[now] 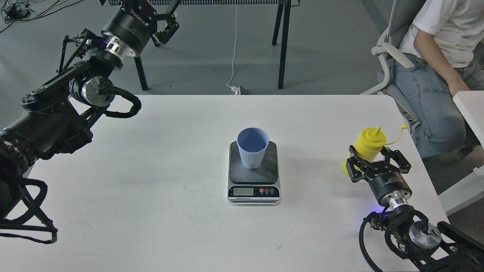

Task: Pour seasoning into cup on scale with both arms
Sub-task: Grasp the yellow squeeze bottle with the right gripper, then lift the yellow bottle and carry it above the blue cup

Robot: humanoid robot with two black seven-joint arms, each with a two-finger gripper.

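Observation:
The light blue ribbed cup (252, 148) stands upright on the dark plate of the scale (254, 172) at the table's middle. The yellow seasoning bottle (369, 142) stands at the right, nozzle up, its tethered cap hanging off to the right. My right gripper (373, 156) is open with its fingers on either side of the bottle's lower body, which they partly hide. My left gripper (162, 37) is raised high beyond the table's far left corner, open and empty, far from the cup.
The white table (151, 181) has its right edge just beyond the bottle. A seated person (435, 56) in a chair is at the far right. Black table legs (281, 41) and a cable stand behind the table.

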